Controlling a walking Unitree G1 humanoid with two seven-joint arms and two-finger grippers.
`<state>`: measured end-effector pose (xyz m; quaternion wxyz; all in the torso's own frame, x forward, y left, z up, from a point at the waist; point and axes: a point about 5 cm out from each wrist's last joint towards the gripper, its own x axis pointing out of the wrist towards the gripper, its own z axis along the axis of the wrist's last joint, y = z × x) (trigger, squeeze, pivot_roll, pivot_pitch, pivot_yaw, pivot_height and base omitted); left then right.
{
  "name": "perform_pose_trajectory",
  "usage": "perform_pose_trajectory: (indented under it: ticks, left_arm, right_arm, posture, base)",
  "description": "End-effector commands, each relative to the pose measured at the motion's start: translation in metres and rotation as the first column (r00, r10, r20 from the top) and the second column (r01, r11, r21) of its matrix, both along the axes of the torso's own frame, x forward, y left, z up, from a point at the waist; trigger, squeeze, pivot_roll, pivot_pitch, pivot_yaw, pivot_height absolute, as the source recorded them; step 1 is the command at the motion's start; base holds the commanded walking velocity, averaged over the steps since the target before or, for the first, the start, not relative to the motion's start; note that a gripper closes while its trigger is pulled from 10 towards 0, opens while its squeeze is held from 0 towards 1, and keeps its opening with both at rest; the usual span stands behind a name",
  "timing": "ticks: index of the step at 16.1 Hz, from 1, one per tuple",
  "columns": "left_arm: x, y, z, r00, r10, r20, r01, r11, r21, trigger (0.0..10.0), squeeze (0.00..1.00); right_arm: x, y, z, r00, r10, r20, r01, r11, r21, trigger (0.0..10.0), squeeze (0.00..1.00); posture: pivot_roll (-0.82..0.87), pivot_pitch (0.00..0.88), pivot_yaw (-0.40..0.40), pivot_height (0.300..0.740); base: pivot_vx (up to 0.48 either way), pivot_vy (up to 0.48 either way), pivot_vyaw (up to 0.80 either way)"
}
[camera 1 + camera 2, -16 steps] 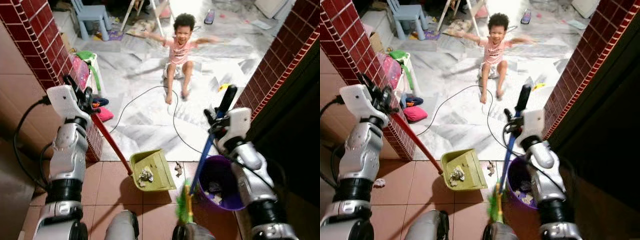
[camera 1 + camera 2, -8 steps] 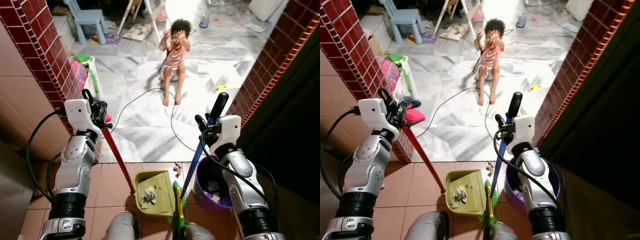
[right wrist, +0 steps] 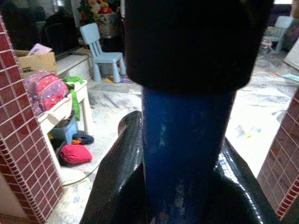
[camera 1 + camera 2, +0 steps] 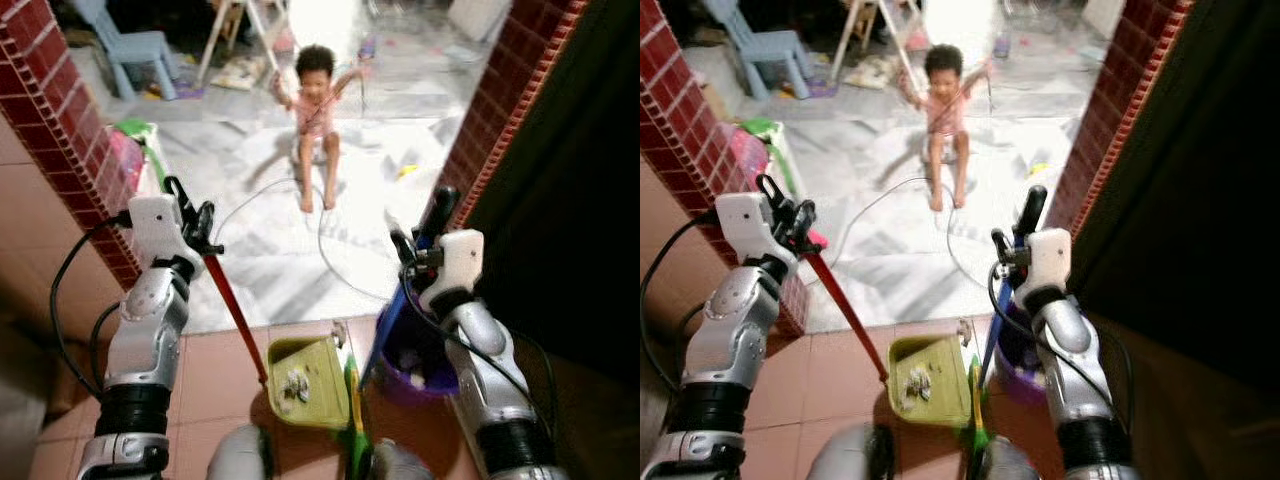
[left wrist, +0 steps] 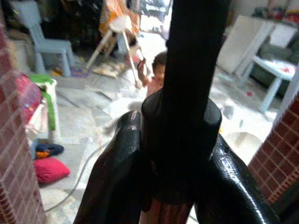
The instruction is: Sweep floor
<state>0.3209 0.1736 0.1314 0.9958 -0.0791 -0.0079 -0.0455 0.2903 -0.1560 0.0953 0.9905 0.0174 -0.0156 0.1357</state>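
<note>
A green dustpan (image 4: 305, 385) sits on the terracotta tiles with crumpled scraps (image 4: 294, 384) in it. Its red handle (image 4: 232, 312) rises to my left gripper (image 4: 195, 218), which is shut on it. In the left wrist view the fingers (image 5: 117, 177) clamp the black-capped handle (image 5: 187, 98). My right gripper (image 4: 415, 238) is shut on the broom's blue handle (image 3: 184, 154). The broom's green bristles (image 4: 352, 425) rest on the floor against the dustpan's right side. One small scrap (image 4: 338, 331) lies on the tiles just beyond the pan.
A purple bucket (image 4: 412, 362) with litter stands right of the broom. A child (image 4: 315, 105) sits on the marble floor ahead, holding a cable (image 4: 325, 235) that runs toward me. Red brick pillars (image 4: 55, 130) flank the opening. A blue chair (image 4: 125, 50) stands far left.
The dustpan was drawn back toward me and my left arm came in to the right. The broom's bristles swung left against the pan. The camera view shifted; the child moved its arms.
</note>
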Motion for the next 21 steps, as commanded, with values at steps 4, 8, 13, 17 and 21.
perform_pose_trajectory:
  ticks: [4,8,13,17,21]
  left_arm:
    - [0.001,0.0036,0.0122,0.999,0.008,0.048,-0.007,1.0,-0.021,10.0,0.0]
    - [0.0018,0.004,0.0125,0.999,0.008,0.046,-0.007,1.0,-0.025,10.0,0.0]
    - [0.0029,0.0029,0.0134,0.999,0.005,0.047,-0.004,1.0,-0.025,10.0,0.0]
    - [0.0039,0.0023,0.0142,0.999,0.001,0.049,0.0,1.0,-0.026,10.0,0.0]
    - [0.0047,0.002,0.0152,0.999,0.009,0.053,-0.007,0.999,-0.035,10.0,0.0]
  right_arm:
    - [0.004,0.0038,0.0061,1.0,0.018,0.012,-0.018,1.0,0.025,10.0,0.0]
    - [0.0063,-0.0013,0.0029,0.999,-0.045,-0.03,0.046,0.998,0.051,10.0,0.0]
    - [0.0049,0.0045,-0.0017,0.999,0.015,-0.043,-0.016,0.999,-0.034,10.0,0.0]
    - [0.0062,0.0041,-0.0024,0.997,0.028,-0.077,-0.031,0.999,-0.037,10.0,0.0]
    - [0.0064,0.0034,-0.0002,0.997,0.032,-0.069,-0.032,0.999,0.011,10.0,0.0]
  posture:
    - [-0.09,0.0,0.023,0.74]
    - [-0.1,0.0,0.024,0.74]
    - [-0.1,0.0,0.027,0.74]
    - [-0.1,0.0,0.027,0.74]
    - [-0.1,0.0,0.024,0.74]
  base:
    - [-0.182,0.0,0.0]
    - [-0.248,0.0,0.0]
    - [-0.246,0.0,0.0]
    - [-0.245,0.0,0.0]
    - [-0.061,0.0,0.0]
